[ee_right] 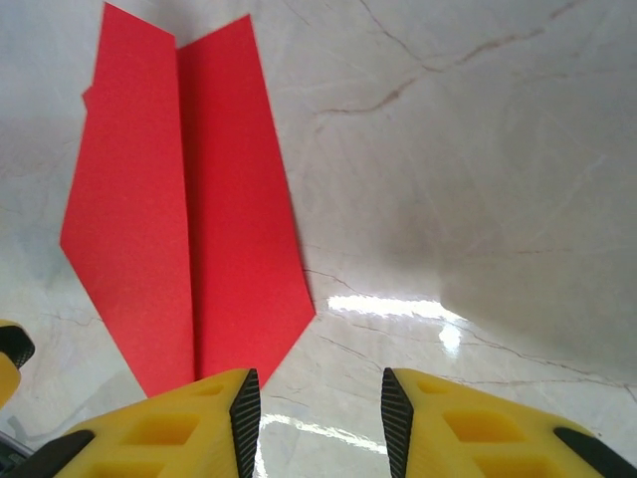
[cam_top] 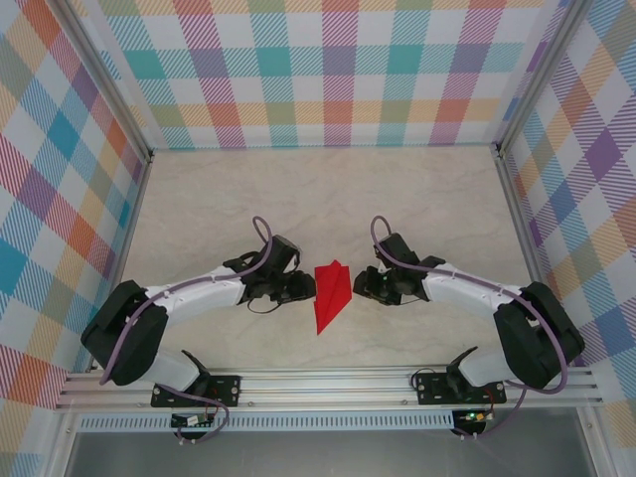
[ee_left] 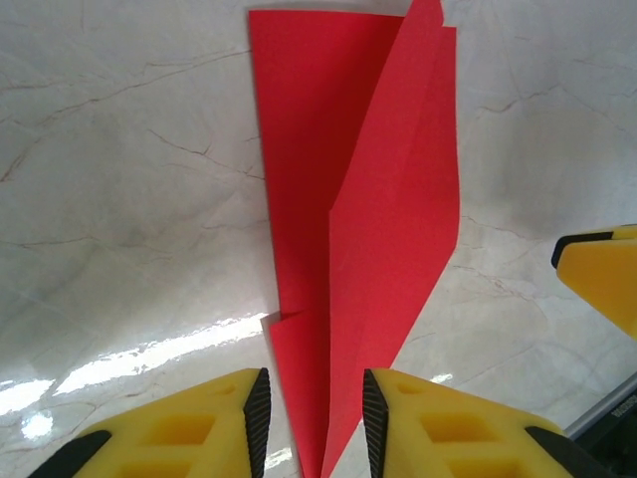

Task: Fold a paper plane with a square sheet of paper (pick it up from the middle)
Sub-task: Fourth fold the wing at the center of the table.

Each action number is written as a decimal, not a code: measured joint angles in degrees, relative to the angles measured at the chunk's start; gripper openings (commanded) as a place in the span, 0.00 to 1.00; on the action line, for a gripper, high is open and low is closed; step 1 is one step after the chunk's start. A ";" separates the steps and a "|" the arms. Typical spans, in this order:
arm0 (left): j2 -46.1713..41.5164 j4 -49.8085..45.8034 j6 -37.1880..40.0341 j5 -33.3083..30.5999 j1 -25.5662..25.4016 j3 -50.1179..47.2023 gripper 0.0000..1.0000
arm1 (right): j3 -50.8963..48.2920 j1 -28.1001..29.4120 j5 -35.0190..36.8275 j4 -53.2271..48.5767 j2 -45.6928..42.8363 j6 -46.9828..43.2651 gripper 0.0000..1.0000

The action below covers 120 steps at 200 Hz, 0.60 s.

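A red paper plane, folded into a narrow pointed dart, lies on the pale marble-look table near its front edge, midway between two robot arms. The paper looks thin, very light and easily creased. It would likely slide on the glossy table and bend if pushed, so a gentle pinch on the thicker central fold seems the safest hold. In the left wrist view, the plane has one flap slightly raised. The arms reach inward from either side, elbows out and wrists low, facing each other across the plane. The left gripper is released, and the plane's near edge sits unpinched in the gap between its yellow fingers. The right gripper is released too, with bare table between its jaws and the plane just beside one finger.
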 measured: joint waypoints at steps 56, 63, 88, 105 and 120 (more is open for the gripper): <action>4.24 -0.22 0.44 -0.72 0.00 4.55 0.40 | -0.37 0.00 -1.77 1.70 0.48 0.92 0.41; 4.74 -0.28 0.46 -0.70 0.00 4.98 0.41 | -0.44 0.00 -1.99 1.97 0.63 1.05 0.41; 6.80 -0.87 0.81 -0.92 -0.02 6.21 0.43 | -0.81 0.00 -2.84 3.06 1.09 1.66 0.42; 8.44 -2.40 1.22 -1.11 -0.02 7.58 0.44 | -1.05 0.00 -3.52 3.61 1.16 1.90 0.43; 9.46 -3.39 1.51 -1.09 -0.04 8.55 0.44 | -1.07 0.00 -4.17 4.09 1.44 1.92 0.43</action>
